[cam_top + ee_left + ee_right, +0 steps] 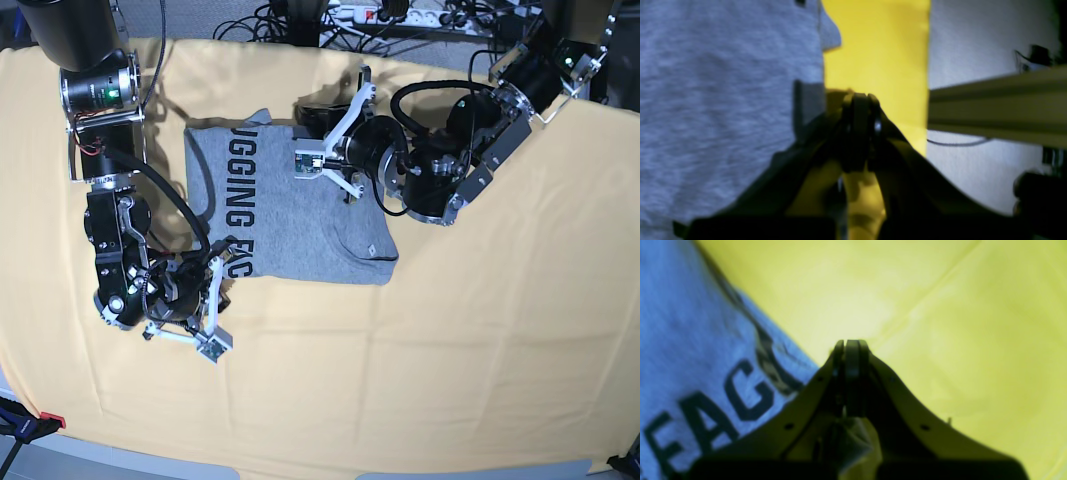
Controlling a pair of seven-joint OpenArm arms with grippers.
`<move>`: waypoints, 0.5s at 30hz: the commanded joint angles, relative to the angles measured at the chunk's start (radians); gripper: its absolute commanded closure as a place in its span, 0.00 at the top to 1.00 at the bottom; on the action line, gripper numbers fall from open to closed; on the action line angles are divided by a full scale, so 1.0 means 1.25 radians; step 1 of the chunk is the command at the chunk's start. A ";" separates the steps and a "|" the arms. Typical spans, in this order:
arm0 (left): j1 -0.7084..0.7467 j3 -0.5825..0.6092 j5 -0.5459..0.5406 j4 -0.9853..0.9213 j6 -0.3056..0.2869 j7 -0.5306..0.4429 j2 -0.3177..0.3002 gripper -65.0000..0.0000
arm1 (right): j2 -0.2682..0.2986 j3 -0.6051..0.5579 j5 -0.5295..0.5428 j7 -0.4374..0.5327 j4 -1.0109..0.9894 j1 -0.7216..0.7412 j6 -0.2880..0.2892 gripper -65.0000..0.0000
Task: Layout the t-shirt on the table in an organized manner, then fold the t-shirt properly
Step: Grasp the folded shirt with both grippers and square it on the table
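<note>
Step in hand: I judge I am between folds; the heather-grey short-sleeved cotton t-shirt with black block lettering [285, 205] is held as a compact, roughly rectangular block, so at least 1 fold looks done and the shape is not yet a finished small packet.
Shirt's place: it is held above the wide table under its smooth pale yellow-orange cloth [480, 330], toward the far edge and left of the middle in the base view, well apart from the near edge.
Lettering: it runs along the shirt's left side in the base view, and part of it shows beside my right fingers in the right wrist view.
Left gripper [860, 98]: my 2 jaws are shut on the shirt's far edge, near the table's far edge. I cannot tell whether it touches the table's cloth.
Right gripper [851, 343]: jaws pressed together too, pinching the shirt's near left corner, over bare cloth.
Next move, as I judge it: I need to keep both pairs of jaws shut and carry the shirt across evenly.
Risk: a grab of only the top layer would undo the stack.
</note>
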 commanded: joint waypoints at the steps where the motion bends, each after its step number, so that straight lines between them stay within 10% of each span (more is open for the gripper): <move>1: -0.018 -0.009 0.006 0.011 0.008 -0.021 -0.004 0.00 | 0.008 -0.006 0.009 0.012 0.011 0.030 0.000 0.00; 15: -0.042 -0.010 0.230 -0.109 0.027 -0.118 -0.004 0.00 | 0.087 -0.120 0.186 -0.152 0.011 0.022 0.035 0.00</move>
